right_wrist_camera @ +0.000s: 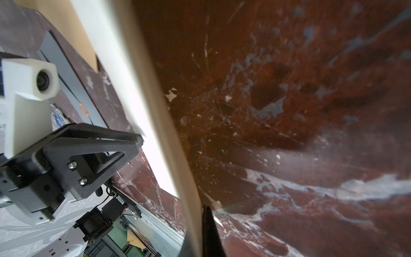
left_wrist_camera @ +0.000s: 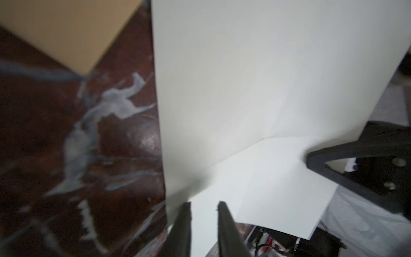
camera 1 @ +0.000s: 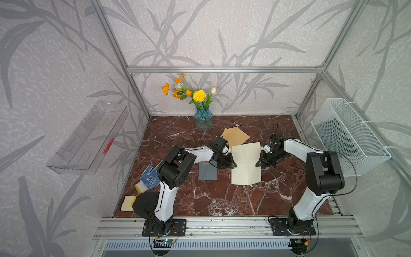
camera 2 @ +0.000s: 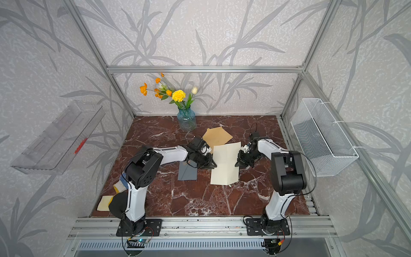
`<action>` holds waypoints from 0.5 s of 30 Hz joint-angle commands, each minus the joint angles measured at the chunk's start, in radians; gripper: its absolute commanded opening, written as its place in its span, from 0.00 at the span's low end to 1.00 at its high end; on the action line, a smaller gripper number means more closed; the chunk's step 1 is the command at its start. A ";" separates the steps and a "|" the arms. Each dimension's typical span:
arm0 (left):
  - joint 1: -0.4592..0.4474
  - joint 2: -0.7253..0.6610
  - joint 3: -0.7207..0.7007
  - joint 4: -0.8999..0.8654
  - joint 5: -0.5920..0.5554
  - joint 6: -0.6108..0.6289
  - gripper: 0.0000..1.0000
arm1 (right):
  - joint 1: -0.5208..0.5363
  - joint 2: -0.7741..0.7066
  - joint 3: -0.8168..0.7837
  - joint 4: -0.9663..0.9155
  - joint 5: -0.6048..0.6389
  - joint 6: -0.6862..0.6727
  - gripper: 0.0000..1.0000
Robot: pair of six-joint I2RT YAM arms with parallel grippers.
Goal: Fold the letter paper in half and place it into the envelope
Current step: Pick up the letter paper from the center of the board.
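Note:
The cream letter paper (camera 1: 245,164) (camera 2: 225,164) lies mid-table, creased across its middle, and is seen close up in the left wrist view (left_wrist_camera: 244,89). My right gripper (camera 1: 259,163) (right_wrist_camera: 201,208) is shut on the paper's right edge, which runs between its fingers. My left gripper (camera 1: 233,165) (left_wrist_camera: 204,204) is at the paper's left edge, its fingers apart with the sheet showing in the gap. A tan envelope (camera 1: 235,135) with its flap open lies just behind the paper. A grey envelope (camera 1: 208,172) lies to the left, partly under my left arm.
A blue glass vase of flowers (camera 1: 203,120) stands at the back. A blue-dotted work glove (camera 1: 149,178) and a black cloth (camera 1: 144,204) lie at the front left. A white wire basket (camera 1: 349,135) hangs on the right wall and a clear tray (camera 1: 89,138) on the left wall.

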State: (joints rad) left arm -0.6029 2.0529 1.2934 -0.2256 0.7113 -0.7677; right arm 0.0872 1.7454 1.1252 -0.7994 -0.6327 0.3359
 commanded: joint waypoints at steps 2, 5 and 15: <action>0.076 -0.126 0.024 -0.090 -0.015 0.034 0.98 | 0.003 -0.142 0.009 -0.016 -0.076 0.007 0.00; 0.136 -0.175 -0.045 0.001 0.019 -0.055 1.00 | 0.003 -0.192 -0.012 0.039 -0.157 0.041 0.00; 0.166 -0.168 -0.156 0.470 0.135 -0.424 1.00 | 0.008 -0.261 -0.032 0.249 -0.289 0.203 0.00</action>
State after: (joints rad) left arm -0.4175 1.8755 1.1465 0.0570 0.7895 -1.0584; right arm 0.0883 1.5116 1.1015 -0.6529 -0.8543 0.4595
